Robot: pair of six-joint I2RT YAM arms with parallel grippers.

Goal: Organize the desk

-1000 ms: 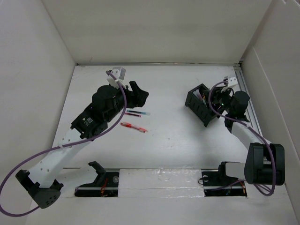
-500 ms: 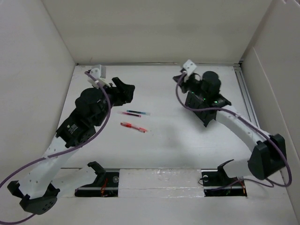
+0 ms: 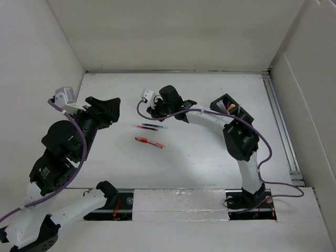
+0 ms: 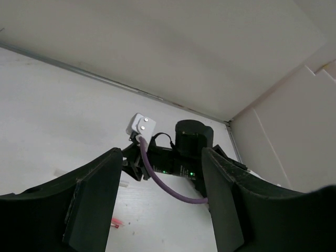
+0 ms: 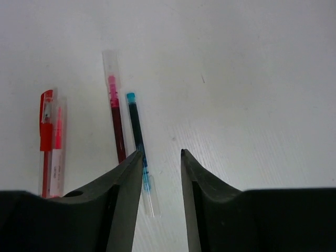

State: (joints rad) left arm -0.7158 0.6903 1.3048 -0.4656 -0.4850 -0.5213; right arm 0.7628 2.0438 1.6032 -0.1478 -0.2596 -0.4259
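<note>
Organizing appears partway done: the holder on the tabletop already carries some items, while red pen, dark pen and blue pen lie loose left of it. Right pincer, narrowly parted and empty, hovers over them; left pincer, farther left, gapes empty.

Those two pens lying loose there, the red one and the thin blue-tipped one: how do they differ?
The red pen is thicker, with a red cap and clip; the blue-tipped pen is a slim clear tube with dark ink inside. The red pen lies right beside a pinkish-red one, while the blue-tipped pen lies right beside a pink-tipped pen. Both lie flat on the white desk, and neither is held.
</note>
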